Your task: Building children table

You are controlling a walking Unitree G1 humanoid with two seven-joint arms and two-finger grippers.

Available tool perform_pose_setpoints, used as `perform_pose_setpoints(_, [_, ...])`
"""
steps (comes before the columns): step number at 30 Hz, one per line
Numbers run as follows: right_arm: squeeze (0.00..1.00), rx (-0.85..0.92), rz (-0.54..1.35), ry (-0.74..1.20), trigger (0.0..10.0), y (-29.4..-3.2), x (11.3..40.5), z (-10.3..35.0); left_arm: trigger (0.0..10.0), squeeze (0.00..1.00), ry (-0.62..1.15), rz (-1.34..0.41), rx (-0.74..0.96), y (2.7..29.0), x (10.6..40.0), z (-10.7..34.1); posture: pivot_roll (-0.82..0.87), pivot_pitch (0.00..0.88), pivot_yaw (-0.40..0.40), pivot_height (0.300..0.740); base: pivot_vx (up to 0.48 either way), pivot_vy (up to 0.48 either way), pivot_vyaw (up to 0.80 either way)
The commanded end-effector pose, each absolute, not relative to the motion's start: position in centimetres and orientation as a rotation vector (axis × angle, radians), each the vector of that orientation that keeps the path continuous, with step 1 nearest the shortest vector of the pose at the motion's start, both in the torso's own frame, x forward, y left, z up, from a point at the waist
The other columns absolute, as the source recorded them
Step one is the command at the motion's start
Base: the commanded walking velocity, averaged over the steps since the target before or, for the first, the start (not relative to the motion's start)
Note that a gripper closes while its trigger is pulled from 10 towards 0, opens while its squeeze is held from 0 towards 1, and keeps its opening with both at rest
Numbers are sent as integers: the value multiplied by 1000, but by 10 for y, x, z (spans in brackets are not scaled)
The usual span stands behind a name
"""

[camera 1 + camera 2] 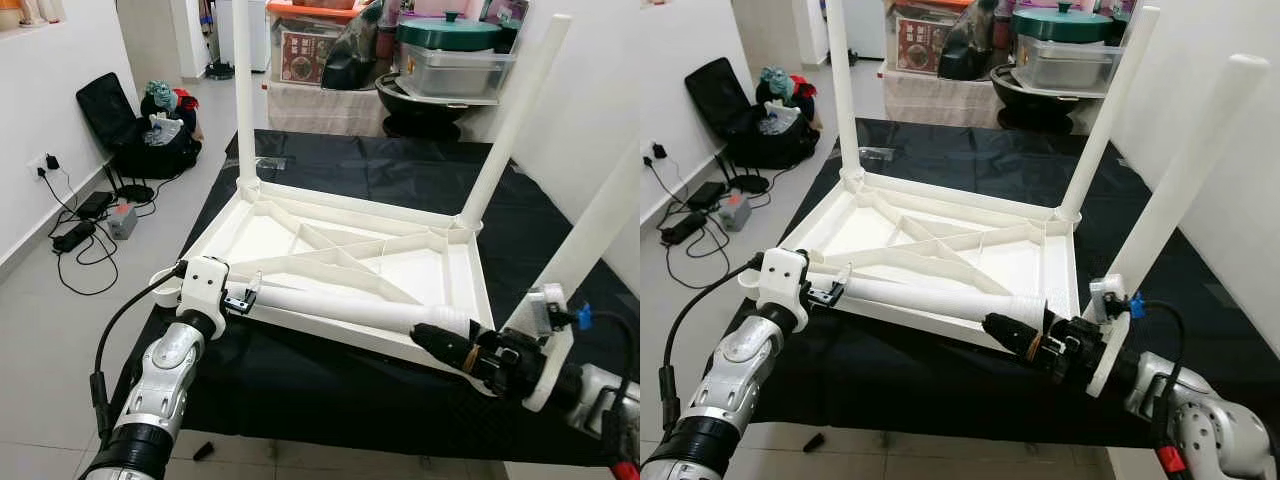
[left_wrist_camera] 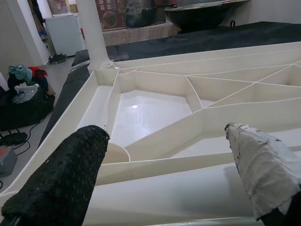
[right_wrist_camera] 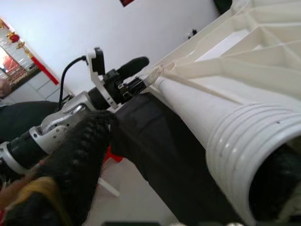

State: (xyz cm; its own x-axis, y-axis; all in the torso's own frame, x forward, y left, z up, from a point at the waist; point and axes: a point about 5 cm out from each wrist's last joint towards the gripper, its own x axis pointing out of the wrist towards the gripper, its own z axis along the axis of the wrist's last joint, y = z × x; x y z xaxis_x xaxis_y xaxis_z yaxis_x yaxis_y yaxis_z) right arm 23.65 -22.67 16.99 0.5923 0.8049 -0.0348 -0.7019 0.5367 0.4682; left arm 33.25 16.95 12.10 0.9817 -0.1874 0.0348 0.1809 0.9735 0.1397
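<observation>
Table [image 1: 420, 270] lay upside down on black mat [image 1: 330, 385], three legs up | loose leg [image 1: 340, 303] lay along 6 o'clock rim | right gripper [image 1: 452, 350] open at its ridged end, likely to screw it in | left gripper [image 1: 243, 300] apart beside far end.

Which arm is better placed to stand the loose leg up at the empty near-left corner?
Probably the right. The right gripper is open at the loose leg's threaded end, one finger inside, while the left gripper is only beside its far end, open, by the near-left corner.
</observation>
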Motion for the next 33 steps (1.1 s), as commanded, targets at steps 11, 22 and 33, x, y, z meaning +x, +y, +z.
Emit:
perform_pose_setpoints(11, [0, 513, 928, 200, 0, -220, 243, 178, 10000, 0, -35, -190, 138, 167, 333, 117, 0, 0, -81, 740, 0, 0, 0])
perform_pose_setpoints(22, [0, 510, 851, 66, 0, -252, 246, 198, 10000, 0, -33, -187, 138, 168, 333, 117, -5, 0, -71, 740, 0, 0, 0])
perform_pose_setpoints(33, [0, 565, 584, -149, 0, -297, 269, 219, 10000, 0, -58, -214, 133, 163, 337, 124, 14, 0, -67, 740, 0, 0, 0])
